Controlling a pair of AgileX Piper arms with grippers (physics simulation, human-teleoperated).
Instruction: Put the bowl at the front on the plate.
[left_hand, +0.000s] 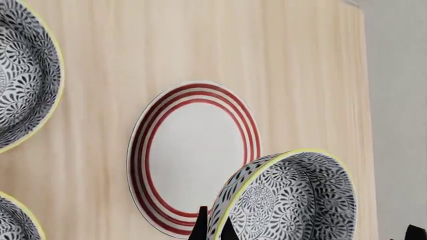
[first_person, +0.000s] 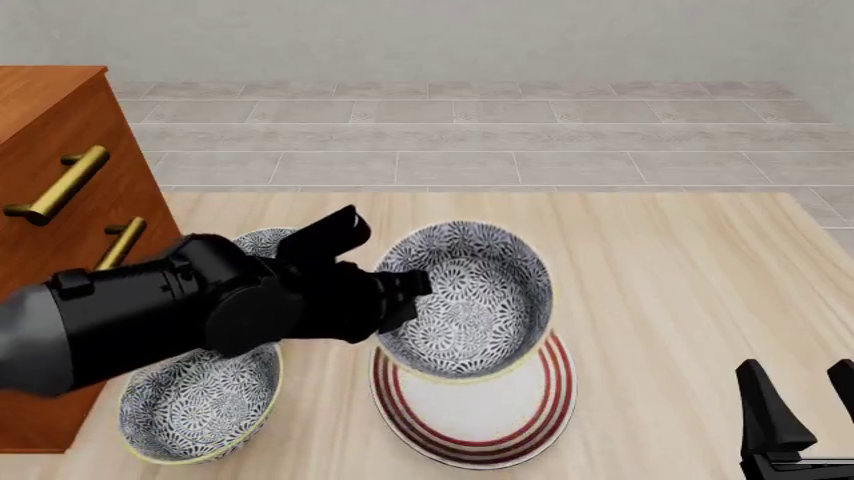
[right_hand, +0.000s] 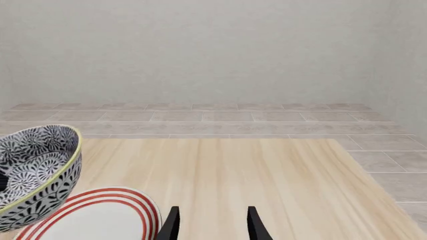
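Right half of table (first_person: 694, 290) bare wood, wide passage for my right hand (first_person: 798, 420). Above plate (first_person: 478, 420): lifted, tilted bowl (first_person: 467, 300) in my left hand (left_hand: 212, 227) blocks descent there. Two other bowls, near-left (first_person: 200, 405) and behind my arm (first_person: 264, 243), crowd left side. Wooden drawer cabinet (first_person: 67, 180) walls left edge. Gap between bowl and plate looks small, hard to judge.

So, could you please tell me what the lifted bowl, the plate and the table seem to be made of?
The bowl looks like glazed ceramic: white with a dense dark-blue floral print and a yellow-green rim. The plate also looks ceramic, smooth white with painted red rings. The table looks like pale wood with visible straight grain and a matte finish. As these are renders, all of this is by appearance only.
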